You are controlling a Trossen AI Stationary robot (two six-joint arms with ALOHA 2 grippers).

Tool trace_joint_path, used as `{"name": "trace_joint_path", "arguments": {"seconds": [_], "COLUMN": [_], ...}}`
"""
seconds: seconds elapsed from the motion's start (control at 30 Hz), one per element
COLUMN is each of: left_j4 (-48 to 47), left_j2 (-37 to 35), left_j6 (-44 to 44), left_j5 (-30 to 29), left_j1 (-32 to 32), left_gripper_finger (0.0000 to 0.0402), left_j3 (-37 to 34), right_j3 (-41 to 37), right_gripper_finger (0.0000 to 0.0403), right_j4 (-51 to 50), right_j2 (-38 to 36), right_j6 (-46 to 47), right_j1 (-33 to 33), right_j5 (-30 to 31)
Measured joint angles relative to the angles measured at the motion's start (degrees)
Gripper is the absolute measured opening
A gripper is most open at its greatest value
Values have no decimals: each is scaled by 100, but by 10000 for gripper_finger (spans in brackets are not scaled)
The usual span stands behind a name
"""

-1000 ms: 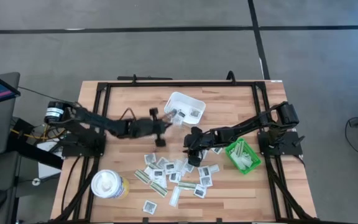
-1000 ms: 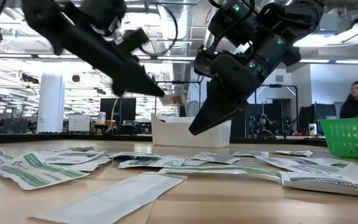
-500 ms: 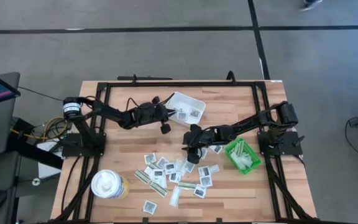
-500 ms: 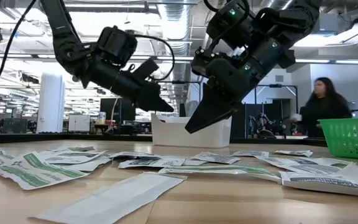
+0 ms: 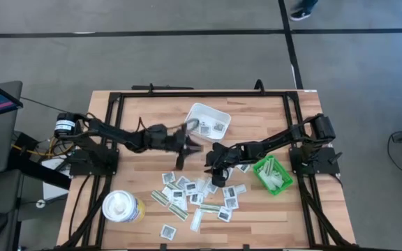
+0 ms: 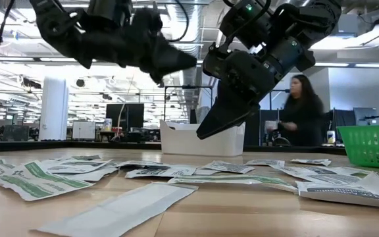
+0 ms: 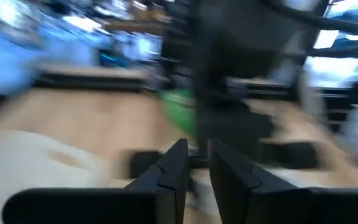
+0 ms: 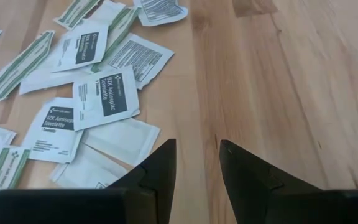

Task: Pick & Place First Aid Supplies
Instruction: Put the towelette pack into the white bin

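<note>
We see the packets (image 5: pixel 195 197) scattered flat over the near middle of the table (image 5: pixel 138 111), square white ones with dark print mixed with narrow white-and-olive strips; a few more lie in the white tray (image 5: pixel 208 120) toward the far edge, and some strips sit in the green bin (image 5: pixel 273 174) on the right side. In the right wrist view the packets (image 8: pixel 104 93) lie loose on the bare wood, several overlapping. The right gripper (image 5: pixel 213 167) hangs just above the table at the upper right edge of the spread, between the pile and the bin; its fingers (image 8: pixel 157 171) stand a little apart with nothing between them, and only bare wood shows in the gap. The left gripper (image 5: pixel 189 143) is raised over the table just in front of the tray, clear of the pile; its fingers (image 7: pixel 176 171) sit close together with a narrow gap, and we cannot tell whether anything is pinched there, since that view is smeared. A white tub (image 5: pixel 121 206) stands at the near left corner. Beyond the table a person (image 6: pixel 301 108) stands in the room.
</note>
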Motion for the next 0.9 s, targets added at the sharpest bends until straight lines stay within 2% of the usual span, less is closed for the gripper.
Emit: {"name": "trace_joint_path", "arguments": {"seconds": [0.1, 0.23, 0.3, 0.43, 0.53, 0.8, 0.9], "left_j4": [-288, -1487, -2165, -3424, -3982, -5912, -6225], "left_j2": [43, 50, 51, 53, 6, -706, -1014], "left_j6": [-379, -465, -466, -573, -866, -2086, -2347], "left_j5": [424, 344, -213, -1691, -2247, -1927, -1787], "left_j1": [-455, -1080, -1325, -1626, -1605, -1482, -1512], "left_gripper_finger": [59, 56, 58, 72, 85, 107, 108], "left_j3": [0, 0, 0, 0, 0, 0, -2], "right_j3": [0, 0, 0, 0, 0, 0, 0], "right_gripper_finger": [118, 118, 118, 118, 118, 118, 118], "right_j4": [-1, 0, 0, 14, 39, 46, 39], "right_j2": [0, 0, 0, 0, 0, 0, 2], "right_j6": [7, 13, 13, 11, -10, -92, -92], "right_j1": [0, 0, 0, -7, -40, -71, -74], "right_j5": [0, 0, 0, 0, 2, 2, 4]}}
